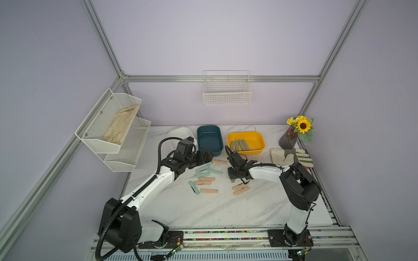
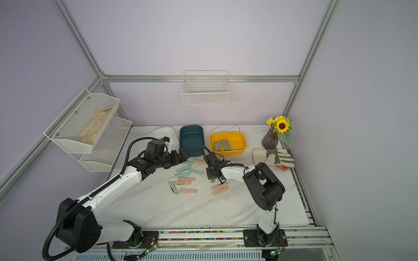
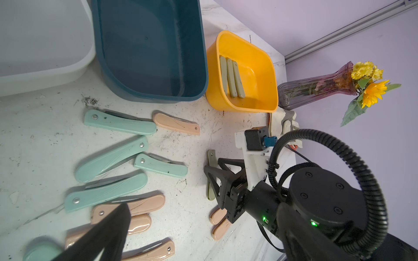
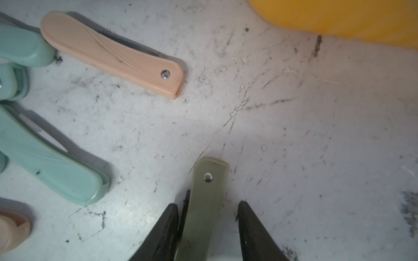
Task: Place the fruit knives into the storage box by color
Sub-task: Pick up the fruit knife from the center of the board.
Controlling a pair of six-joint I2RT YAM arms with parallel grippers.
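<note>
Right of centre in a top view, your right gripper (image 1: 232, 177) straddles the olive knife (image 4: 209, 180), jaws unclosed. Likely light, slick, stiff: pinch mid-handle

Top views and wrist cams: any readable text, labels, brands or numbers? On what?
No readable text in any view.
White mark on the left arm, on its black link: too small to read.
Fruit knives, yellow bin, glove: no print visible.
</note>
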